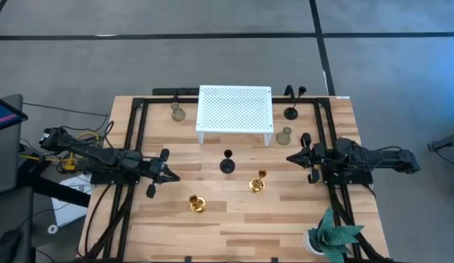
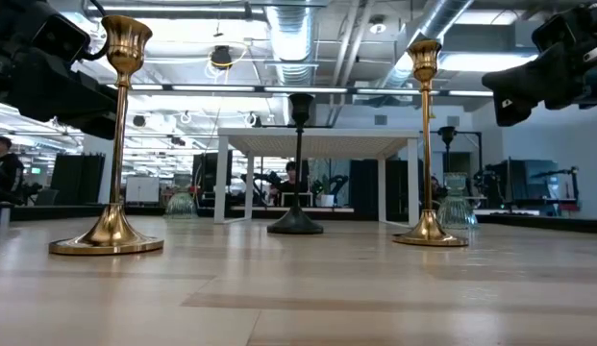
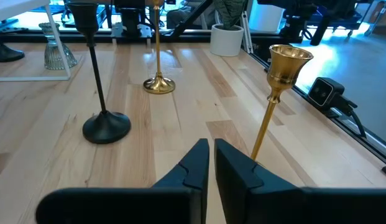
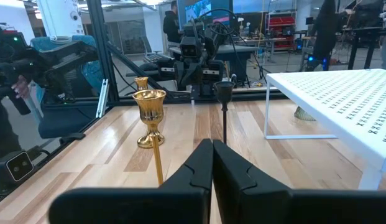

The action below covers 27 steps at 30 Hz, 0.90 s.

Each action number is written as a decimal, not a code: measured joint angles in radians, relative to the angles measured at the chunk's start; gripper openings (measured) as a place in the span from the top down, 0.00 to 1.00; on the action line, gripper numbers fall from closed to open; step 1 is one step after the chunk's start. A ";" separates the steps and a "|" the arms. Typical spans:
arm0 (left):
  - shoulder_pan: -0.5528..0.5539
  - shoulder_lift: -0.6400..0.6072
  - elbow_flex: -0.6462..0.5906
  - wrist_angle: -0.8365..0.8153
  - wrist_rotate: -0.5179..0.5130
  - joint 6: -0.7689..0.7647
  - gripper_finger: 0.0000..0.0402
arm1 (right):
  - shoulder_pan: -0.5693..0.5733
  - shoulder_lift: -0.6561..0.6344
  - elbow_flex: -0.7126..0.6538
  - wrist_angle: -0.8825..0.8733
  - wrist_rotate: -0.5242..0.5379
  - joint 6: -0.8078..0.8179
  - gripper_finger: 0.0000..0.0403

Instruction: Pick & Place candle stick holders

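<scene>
Hovering at either side of the tabletop (image 1: 234, 219), the left end effector (image 1: 162, 175) and right end effector (image 1: 303, 157) are both pressed together and empty, probably poised before reaching. Gold candle stick holders (image 1: 197, 204) stand upright mid-table, others near the white perforated stand (image 1: 235, 109).

both arms' fingers (image 3: 211, 163) closed, empty

Robotics lab — exposed ducts (image 2: 298, 43), workstations
</scene>
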 joint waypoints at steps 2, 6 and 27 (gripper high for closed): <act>0.000 0.000 0.000 0.000 0.000 0.000 0.94 | 0.000 0.000 0.000 0.000 0.000 0.000 1.00; 0.000 0.000 0.000 0.000 0.000 -0.036 0.94 | 0.000 0.000 0.000 0.000 0.000 0.000 1.00; 0.000 0.000 0.000 0.034 -0.015 -0.450 0.94 | 0.000 0.000 0.000 0.000 0.000 0.000 1.00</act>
